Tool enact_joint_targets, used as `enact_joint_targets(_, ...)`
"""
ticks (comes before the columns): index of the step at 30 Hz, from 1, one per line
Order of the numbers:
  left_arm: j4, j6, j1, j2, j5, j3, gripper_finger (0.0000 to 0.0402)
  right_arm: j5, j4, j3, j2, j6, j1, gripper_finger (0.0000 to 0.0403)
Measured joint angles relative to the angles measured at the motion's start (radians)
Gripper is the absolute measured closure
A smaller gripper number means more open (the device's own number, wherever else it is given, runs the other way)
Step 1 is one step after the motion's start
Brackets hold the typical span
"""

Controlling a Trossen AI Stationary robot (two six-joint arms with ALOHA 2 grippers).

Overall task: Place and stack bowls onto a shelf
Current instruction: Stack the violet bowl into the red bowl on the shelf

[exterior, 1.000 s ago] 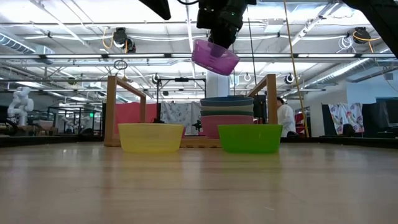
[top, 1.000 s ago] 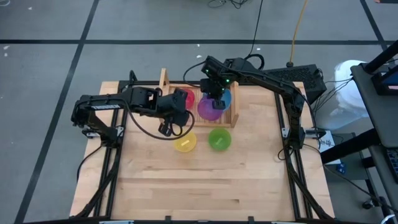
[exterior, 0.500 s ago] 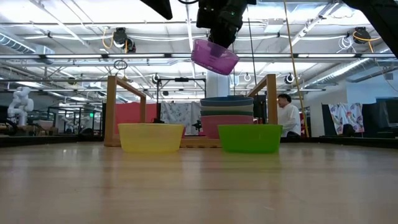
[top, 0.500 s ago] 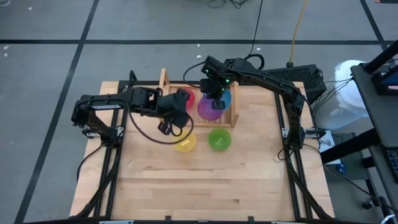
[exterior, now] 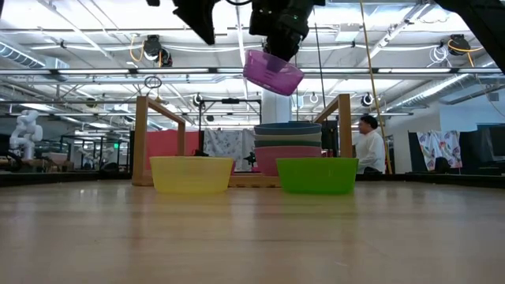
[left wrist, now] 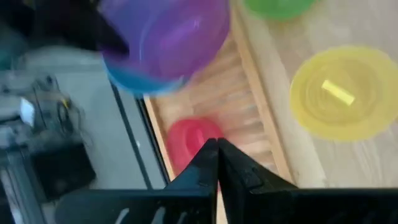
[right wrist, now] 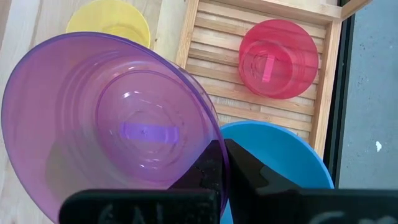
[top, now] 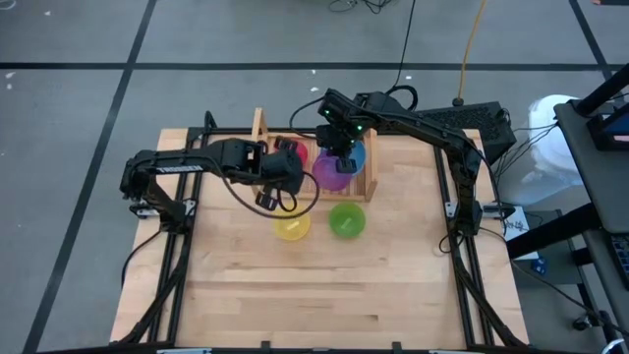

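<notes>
Item: translucent purple plastic bowl (exterior: 273, 72), rim pinched in my right gripper (right wrist: 219, 163), tilted. Position: high above the blue-topped bowl stack (exterior: 287, 147) on the slatted light-wood shelf (top: 370, 169); stack lies straight below. My left gripper (left wrist: 216, 153): pressed together, empty.

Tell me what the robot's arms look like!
Two dark, jointed arms. The left arm trails a looping black cable, and the right arm shows a small green light near its wrist. Each ends in a gripper, left gripper and right gripper, with two flat black fingers.

Plywood table (top: 295, 295), shelf (top: 261, 126), yellow bowl (top: 291, 227), light green bowl (top: 346, 219)
</notes>
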Motion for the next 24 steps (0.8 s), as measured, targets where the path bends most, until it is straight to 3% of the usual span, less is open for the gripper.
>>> enact_joint_targets(8, -0.133, -0.026, 0.027, 0.0, 0.055, 0.0, 0.0396, 0.001, 0.01, 0.0, 0.0, -0.016, 0.0, 0.0403)
enact_joint_targets(15, -0.327, -0.261, 0.084, 0.0, 0.028, 0.0, 0.0396, 0.002, 0.117, 0.0, 0.0, -0.011, 0.006, 0.0403)
enact_joint_targets(24, -0.329, -0.361, 0.146, -0.073, 0.034, 0.0, 0.0396, 0.0, 0.19, 0.0, 0.008, -0.018, 0.028, 0.0403)
